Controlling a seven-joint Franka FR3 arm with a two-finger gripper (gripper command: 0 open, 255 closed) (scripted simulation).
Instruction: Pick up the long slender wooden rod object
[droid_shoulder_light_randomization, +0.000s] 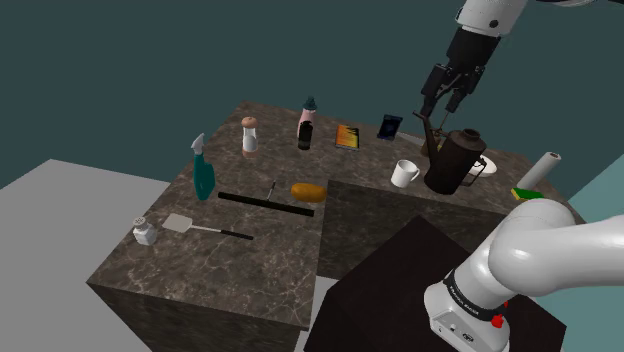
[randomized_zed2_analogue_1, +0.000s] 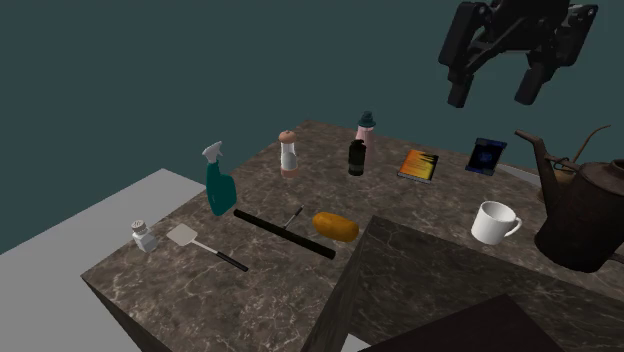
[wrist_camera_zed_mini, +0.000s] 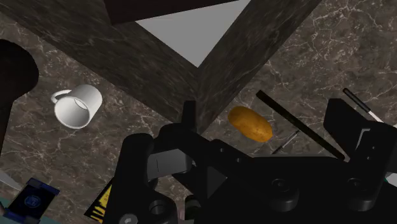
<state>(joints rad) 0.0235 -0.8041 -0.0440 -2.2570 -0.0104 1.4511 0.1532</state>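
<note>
Your gripper (randomized_zed2_analogue_1: 492, 98) hangs high in the air above the bench (droid_shoulder_light_randomization: 200, 270), with the dark kettle (droid_shoulder_light_randomization: 452, 160) off to one side. Its 2 black fingers stand apart, so it is open, and it holds nothing.

The thing you want is the long thin rod (droid_shoulder_light_randomization: 265, 203). It looks black here, not like wood. It lies flat on the bench, well apart from the gripper. In the shoulder view it is off to the left and far lower down.

Look at how the rod lies. Its long way runs across the shoulder view from left to right, dipping a little to the right. 1 end is near the teal spray bottle (droid_shoulder_light_randomization: 204, 175). The other end is just beside the orange loaf (droid_shoulder_light_randomization: 308, 191). A small thin stick (droid_shoulder_light_randomization: 272, 187) lies close behind the rod, so watch for that.

In the wrist view you can see the rod (wrist_camera_zed_mini: 299, 124) next to the loaf, past the corner of the bench.

I think you must go across first, then down. Turn the gripper so its fingers close across the thin way of the rod, near its middle.
</note>
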